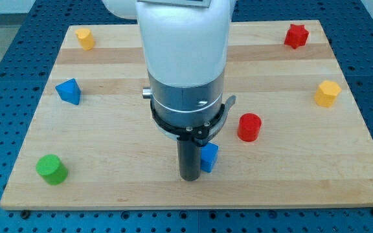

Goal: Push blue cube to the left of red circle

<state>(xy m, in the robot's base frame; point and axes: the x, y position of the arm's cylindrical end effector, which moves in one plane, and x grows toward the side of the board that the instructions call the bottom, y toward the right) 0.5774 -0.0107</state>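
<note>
The blue cube (209, 157) sits near the view's bottom centre, partly hidden by my rod. The red circle (249, 127) stands just up and to the right of it, a short gap away. My tip (190, 177) touches the board right at the cube's left side, seemingly in contact with it. The arm's white and grey body covers the board's middle above the cube.
A blue triangular block (68, 91) lies at the left, a green cylinder (51, 169) at the bottom left, a yellow block (85, 38) at the top left, a red star (296, 35) at the top right, a yellow hexagon (327, 94) at the right.
</note>
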